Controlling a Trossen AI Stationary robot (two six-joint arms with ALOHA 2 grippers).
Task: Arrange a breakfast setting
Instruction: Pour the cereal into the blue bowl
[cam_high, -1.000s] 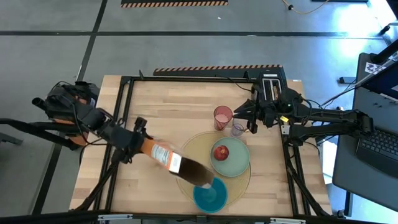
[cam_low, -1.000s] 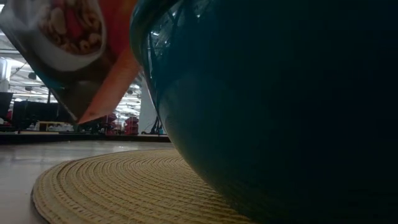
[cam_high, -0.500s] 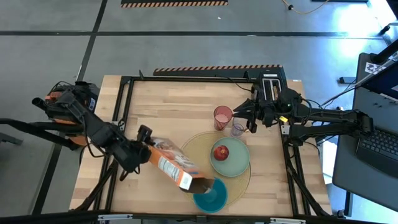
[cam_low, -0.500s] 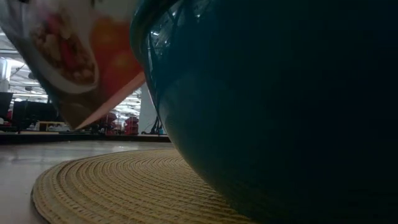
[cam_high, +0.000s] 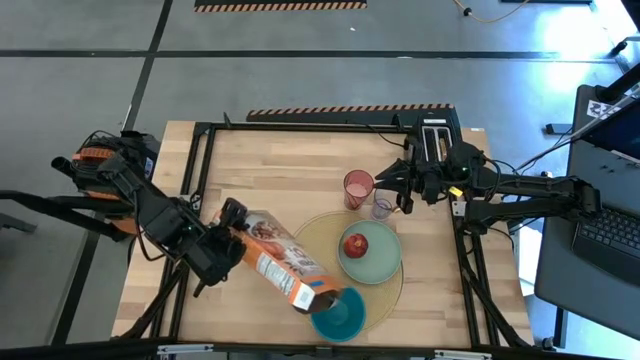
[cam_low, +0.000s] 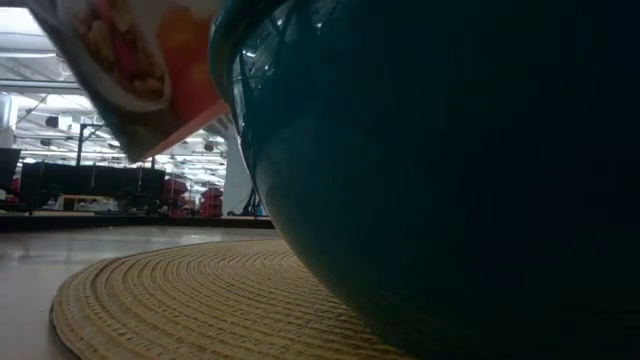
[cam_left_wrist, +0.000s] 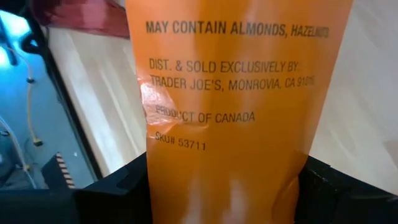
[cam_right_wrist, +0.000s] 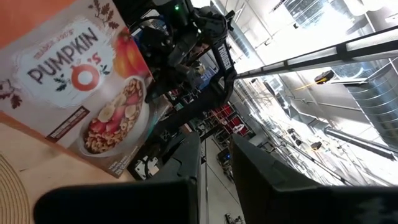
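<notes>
Wooden table (cam_high: 290, 175) stands on grey floor (cam_high: 300, 80) under round yellow placemat (cam_high: 318, 235)

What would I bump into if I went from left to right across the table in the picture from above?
Left claw → cereal box → blue bowl → apple on the green plate → right claw

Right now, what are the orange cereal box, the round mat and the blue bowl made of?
The cereal box, held in the left tool, looks like thin printed cardboard: flat panels, creased shiny print. The round mat seems to be woven straw or fibre, with coiled ribbed rings. The blue bowl looks glazed ceramic or hard plastic, since it is smooth and glossy with reflections; I cannot tell which.
</notes>
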